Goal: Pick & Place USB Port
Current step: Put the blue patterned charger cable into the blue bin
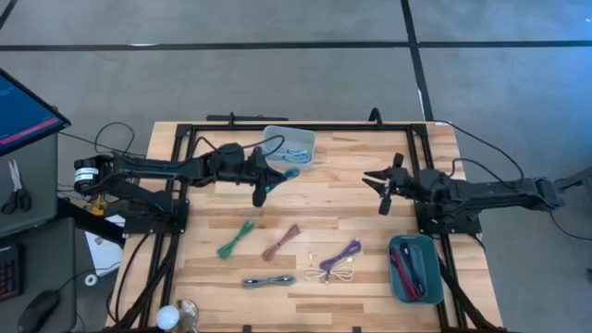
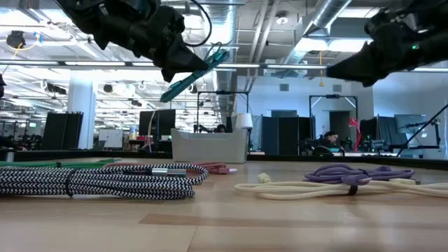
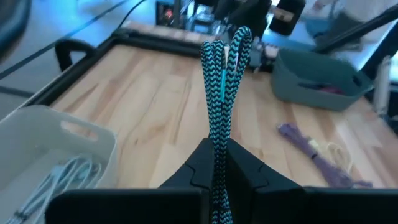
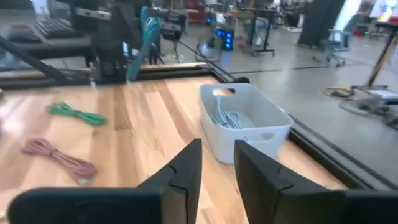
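My left gripper hovers above the table just near-side of the white bin and is shut on a teal-and-black braided cable bundle. In the low view the bundle hangs high in the air. The bin holds a pale cable. My right gripper waits open over the table's right middle, touching nothing; its fingers point toward the bin. A teal bin near the right edge holds red and black cables. My left gripper pinches the folded teal bundle between its two fingers, several strands together, at a stretch back from the looped end. The bundle runs along the fingers and juts past their tips to its looped end. It is lifted clear of the table, tilted.
Loose cable bundles lie on the near half of the table: green, pinkish brown, purple, cream and black-and-white. Bare wood lies between the two grippers. A black frame rail edges the table.
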{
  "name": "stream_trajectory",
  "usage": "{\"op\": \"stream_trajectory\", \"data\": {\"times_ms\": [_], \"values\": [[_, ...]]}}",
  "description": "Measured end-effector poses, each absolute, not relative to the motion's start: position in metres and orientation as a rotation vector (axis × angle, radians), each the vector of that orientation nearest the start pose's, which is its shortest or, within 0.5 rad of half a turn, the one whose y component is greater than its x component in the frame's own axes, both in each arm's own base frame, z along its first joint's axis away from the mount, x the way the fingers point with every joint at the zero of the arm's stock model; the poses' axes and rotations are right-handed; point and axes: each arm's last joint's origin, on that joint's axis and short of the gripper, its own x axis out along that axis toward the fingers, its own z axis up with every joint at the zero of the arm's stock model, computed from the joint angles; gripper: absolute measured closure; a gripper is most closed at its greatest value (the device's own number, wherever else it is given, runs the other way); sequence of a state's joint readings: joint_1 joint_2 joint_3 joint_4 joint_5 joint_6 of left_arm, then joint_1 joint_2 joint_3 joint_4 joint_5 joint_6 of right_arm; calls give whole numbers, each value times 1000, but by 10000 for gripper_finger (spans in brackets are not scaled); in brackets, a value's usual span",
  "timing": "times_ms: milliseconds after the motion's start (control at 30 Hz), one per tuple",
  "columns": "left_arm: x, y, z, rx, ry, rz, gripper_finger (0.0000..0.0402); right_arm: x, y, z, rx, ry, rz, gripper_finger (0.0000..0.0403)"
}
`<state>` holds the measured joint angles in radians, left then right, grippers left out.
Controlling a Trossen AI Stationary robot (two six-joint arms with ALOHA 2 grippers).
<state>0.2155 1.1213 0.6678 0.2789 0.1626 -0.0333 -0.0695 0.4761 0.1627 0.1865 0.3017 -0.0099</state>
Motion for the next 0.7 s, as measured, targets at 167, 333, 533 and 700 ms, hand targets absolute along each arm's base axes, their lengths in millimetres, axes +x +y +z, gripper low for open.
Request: {"op": "stream_trajectory", "data": {"times_ms": [167,333,533,700], "values": [[244,49,276,-56,107,24,386,149,-20,199,-31,26,-212,319],[245,50,276,-47,100,24,386,169,-27,185,-26,71,-218,320],[245,50,278,-43,79,23,386,193,-34,176,-7,-6,-192,320],[245,50,279,-42,75,23,386,222,-39,177,28,-17,-129,320]]}}
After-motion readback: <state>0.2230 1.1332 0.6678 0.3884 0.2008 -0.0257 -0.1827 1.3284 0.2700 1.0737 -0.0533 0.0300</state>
